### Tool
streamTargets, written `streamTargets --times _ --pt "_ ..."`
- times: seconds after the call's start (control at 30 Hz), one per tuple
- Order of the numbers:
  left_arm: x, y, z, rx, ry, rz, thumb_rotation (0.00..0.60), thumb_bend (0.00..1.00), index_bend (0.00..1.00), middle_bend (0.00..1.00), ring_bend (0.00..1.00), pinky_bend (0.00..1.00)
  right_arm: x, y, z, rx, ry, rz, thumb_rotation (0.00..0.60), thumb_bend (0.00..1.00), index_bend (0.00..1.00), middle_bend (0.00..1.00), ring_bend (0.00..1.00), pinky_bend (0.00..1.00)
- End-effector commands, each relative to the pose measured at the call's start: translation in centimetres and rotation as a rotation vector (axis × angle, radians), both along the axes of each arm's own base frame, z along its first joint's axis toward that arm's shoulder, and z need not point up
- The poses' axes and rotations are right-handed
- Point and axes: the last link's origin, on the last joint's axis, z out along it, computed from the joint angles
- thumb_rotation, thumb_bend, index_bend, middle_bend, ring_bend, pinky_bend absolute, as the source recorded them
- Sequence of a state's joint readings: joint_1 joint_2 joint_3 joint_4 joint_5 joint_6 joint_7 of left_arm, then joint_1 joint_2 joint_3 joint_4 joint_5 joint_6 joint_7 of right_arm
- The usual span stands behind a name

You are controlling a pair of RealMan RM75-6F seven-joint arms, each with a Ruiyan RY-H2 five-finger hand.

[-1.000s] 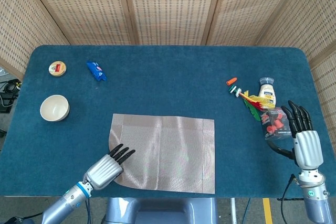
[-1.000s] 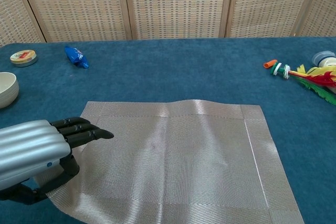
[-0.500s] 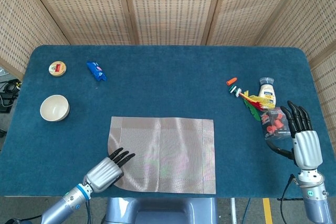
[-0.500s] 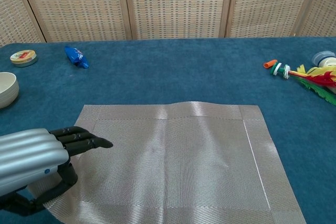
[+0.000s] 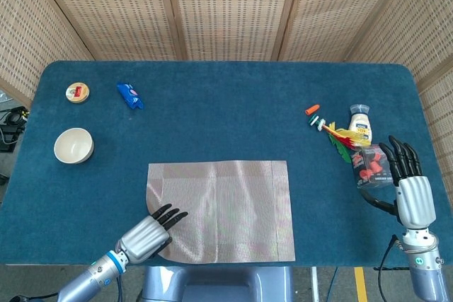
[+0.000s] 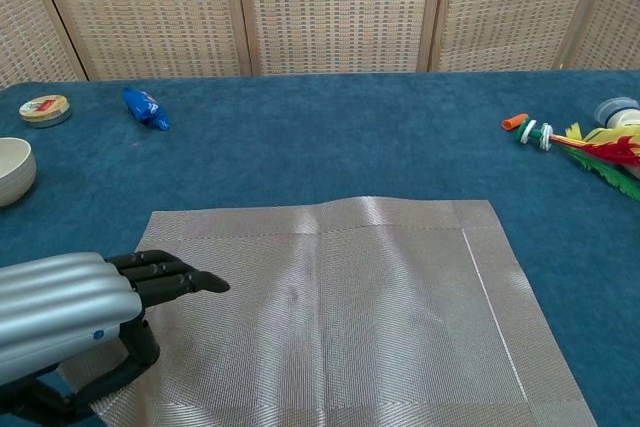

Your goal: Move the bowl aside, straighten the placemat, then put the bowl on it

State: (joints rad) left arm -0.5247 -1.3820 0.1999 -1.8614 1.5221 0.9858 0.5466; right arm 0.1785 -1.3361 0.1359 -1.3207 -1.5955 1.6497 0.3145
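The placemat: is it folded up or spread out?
Spread out: the placemat lies open on the table, slightly rippled, left hand at its near corner.

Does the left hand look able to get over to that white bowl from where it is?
Probably yes. The left hand lies on the placemat, and only bare table separates it from the bowl.

One placemat (image 5: 226, 206) is counted on the table, and one cream bowl (image 5: 73, 145). One round tin (image 5: 77, 92) and one blue wrapper (image 5: 129, 95) are seen. One small white bottle (image 5: 361, 121), one feathered shuttlecock (image 5: 338, 136) and one clear box of red pieces (image 5: 369, 166) are tallied. Two hands are noted: left hand (image 5: 147, 235), right hand (image 5: 410, 189).
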Motion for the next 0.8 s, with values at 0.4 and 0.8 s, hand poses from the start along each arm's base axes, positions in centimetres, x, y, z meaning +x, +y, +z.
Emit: streamTargets --times 0.4,0.8 --pt "0.1 0.0 -0.1 -0.036 -0.022 0.005 0.6 0.68 0.65 0.0 0.0 0.0 0.0 0.0 0.0 0.0 -0.001 -0.003 0.6 0.27 0.11 0.0 0.0 0.0" --pt "-0.7 0.6 1.2 -0.028 0.002 0.015 0.6 0.37 0.21 0.0 0.0 0.0 0.1 0.1 0.1 -0.006 -0.001 0.004 0.6 0.27 0.11 0.0 0.0 0.0"
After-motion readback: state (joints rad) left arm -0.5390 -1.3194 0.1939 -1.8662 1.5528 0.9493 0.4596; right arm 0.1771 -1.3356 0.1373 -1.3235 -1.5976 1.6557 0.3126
